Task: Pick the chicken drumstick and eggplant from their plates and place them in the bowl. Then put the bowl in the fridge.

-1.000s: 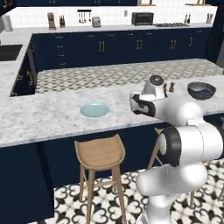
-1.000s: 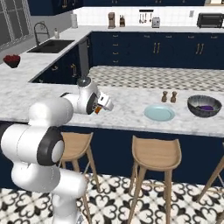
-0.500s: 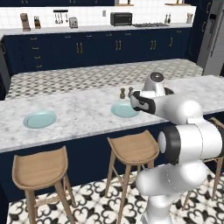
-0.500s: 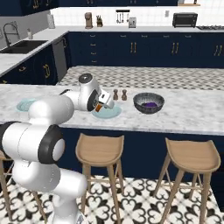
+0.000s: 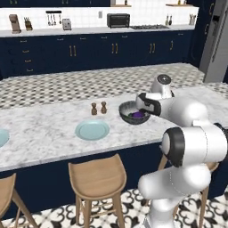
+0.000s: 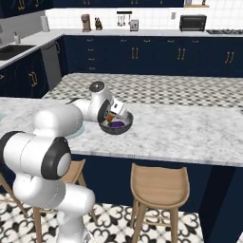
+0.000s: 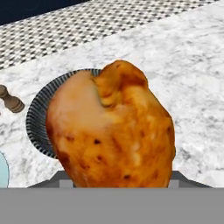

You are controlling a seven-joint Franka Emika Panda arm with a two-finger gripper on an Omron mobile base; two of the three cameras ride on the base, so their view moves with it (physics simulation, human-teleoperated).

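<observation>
Marble counter point(image 5: 49, 129) carries shakers point(image 5: 98, 108) beside the bowl point(image 5: 129, 108) and plate point(image 5: 92, 130).

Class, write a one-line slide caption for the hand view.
Chicken drumstick held in the jaws above the dark bowl on the marble counter.

Navy cabinets point(image 5: 89, 55) line the white-tiled back wall, wooden stools point(image 5: 98, 180) tucked under the marble island point(image 5: 44, 129).
</observation>
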